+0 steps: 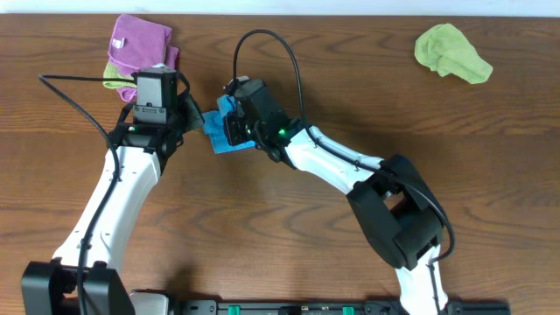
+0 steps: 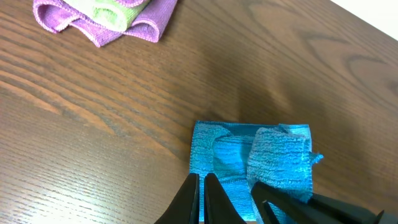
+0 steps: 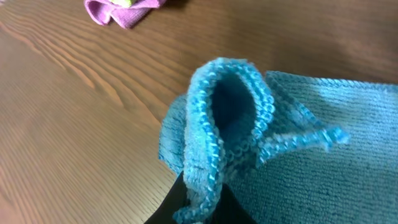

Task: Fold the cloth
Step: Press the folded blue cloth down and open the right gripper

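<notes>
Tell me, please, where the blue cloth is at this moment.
In the overhead view the blue cloth lies on the table left of centre, between the left gripper and the right gripper, which pinches up a fold; the purple cloth sits further up-left.

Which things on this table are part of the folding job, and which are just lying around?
Job: blue terry cloth, partly folded; right fingers pinching its raised edge; left fingers clear of it.
Lying about: purple cloth wrapped around a yellow-green cloth; crumpled lime-green cloth.
</notes>
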Robot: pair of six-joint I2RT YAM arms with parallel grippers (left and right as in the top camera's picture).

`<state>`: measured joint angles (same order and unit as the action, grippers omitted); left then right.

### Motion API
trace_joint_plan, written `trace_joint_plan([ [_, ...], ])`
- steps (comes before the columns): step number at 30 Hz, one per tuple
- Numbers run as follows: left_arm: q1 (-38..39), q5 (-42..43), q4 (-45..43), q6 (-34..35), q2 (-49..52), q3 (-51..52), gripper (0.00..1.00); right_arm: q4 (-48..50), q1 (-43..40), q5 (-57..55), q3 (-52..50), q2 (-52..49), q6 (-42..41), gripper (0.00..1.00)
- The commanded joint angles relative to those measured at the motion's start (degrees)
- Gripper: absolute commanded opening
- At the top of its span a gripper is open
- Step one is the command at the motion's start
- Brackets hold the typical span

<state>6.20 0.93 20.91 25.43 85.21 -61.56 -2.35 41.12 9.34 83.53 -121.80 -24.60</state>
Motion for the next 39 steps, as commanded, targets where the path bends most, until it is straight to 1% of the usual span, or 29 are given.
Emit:
trace_joint_plan([
  [1,-0.2,-1.5,0.3,-1.0,-1.7,-1.0,0.06,1.8,0.6,-0.2,0.8,-0.5,0.7,0.11],
  [8,-0.2,-1.5,1.5,-1.0,-2.2,-1.1,0.06,3.6,0.7,-0.3,0.8,-2.1,0.7,0.09],
  [10,-0.2,-1.5,1.6,-1.0,-2.3,-1.1,0.06,4.8,1.0,-0.3,0.8,-2.4,0.7,0.11],
  [12,-0.2,-1.5,1.6,-1.0,-2.5,-1.1,0.06,6.2,1.4,-0.3,0.8,-2.6,0.7,0.29],
  [14,-0.2,-1.5,1.6,-1.0,-2.5,-1.1,0.06,6.9,1.8,-0.1,0.8,-2.6,0.7,0.41],
  [15,-0.2,-1.5,1.6,-1.0,-2.5,-1.1,0.06,6.9,2.0,-0.1,0.8,-2.6,0.7,0.54],
  [16,-0.2,-1.5,1.6,-1.0,-2.5,-1.1,0.06,6.8,2.3,-0.1,0.8,-2.6,0.7,0.63],
  [18,-0.2,-1.5,1.6,-1.0,-2.5,-1.1,0.06,6.6,2.5,0.2,0.8,-2.6,0.7,0.66],
  [19,-0.2,-1.5,1.6,-1.0,-2.5,-1.1,0.06,6.7,2.6,0.9,0.8,-2.6,0.7,0.71],
  [20,-0.2,-1.6,1.6,-1.0,-2.5,-1.1,0.06,6.6,2.6,1.7,0.8,-2.6,0.7,0.74],
  [23,-0.3,-1.6,1.6,-1.0,-2.5,-1.1,0.06,5.7,2.4,2.0,0.8,-2.3,0.7,0.81],
  [24,-0.4,-1.6,1.6,-1.0,-2.6,-1.1,0.06,4.9,2.2,1.5,0.8,-1.8,0.7,0.87],
  [25,-0.6,-1.6,1.6,-1.0,-2.6,-1.1,0.07,4.3,2.0,0.7,0.8,-1.6,0.7,0.88],
  [28,-1.6,-1.6,1.6,-1.0,-3.3,-1.1,0.17,2.1,1.3,-1.7,0.9,-0.5,1.2,0.93],
  [29,-2.0,-1.5,1.6,-1.0,-3.6,-1.1,0.24,1.3,0.9,-1.7,0.9,-0.1,1.6,0.96],
  [30,-2.5,-1.5,1.6,-1.0,-3.9,-1.1,0.34,0.4,0.4,-1.7,0.9,0.3,1.6,0.99],
  [31,-2.9,-1.5,1.6,-1.0,-4.2,-1.1,0.48,-0.3,-0.1,-1.7,0.9,0.8,1.6,0.99],
  [33,-3.6,-1.4,1.6,-1.0,-4.8,-1.1,0.62,-1.0,-1.0,-1.9,0.9,1.8,1.7,0.99],
  [34,-4.0,-1.4,1.6,-0.8,-5.2,-1.1,0.71,-1.4,-1.8,-1.9,0.9,2.7,2.4,0.99],
  [35,-4.1,-1.4,1.7,-0.5,-5.6,-1.1,0.79,-1.6,-2.3,-2.0,0.9,3.4,2.5,0.99],
  [36,-4.1,-1.4,1.7,-0.5,-5.8,-1.1,0.89,-1.8,-3.0,-2.1,0.9,4.1,2.5,0.99],
  [37,-4.0,-1.4,1.7,-0.6,-6.0,-1.1,0.98,-2.1,-3.5,-2.0,0.9,4.7,2.4,0.99],
  [38,-4.1,-1.4,1.8,-0.5,-6.3,-1.1,0.95,-2.8,-4.6,-2.0,0.9,6.4,2.4,0.99],
  [39,-4.1,-1.3,1.8,-0.5,-6.4,-1.1,0.95,-3.2,-5.1,-1.8,0.9,7.3,2.4,0.99],
])
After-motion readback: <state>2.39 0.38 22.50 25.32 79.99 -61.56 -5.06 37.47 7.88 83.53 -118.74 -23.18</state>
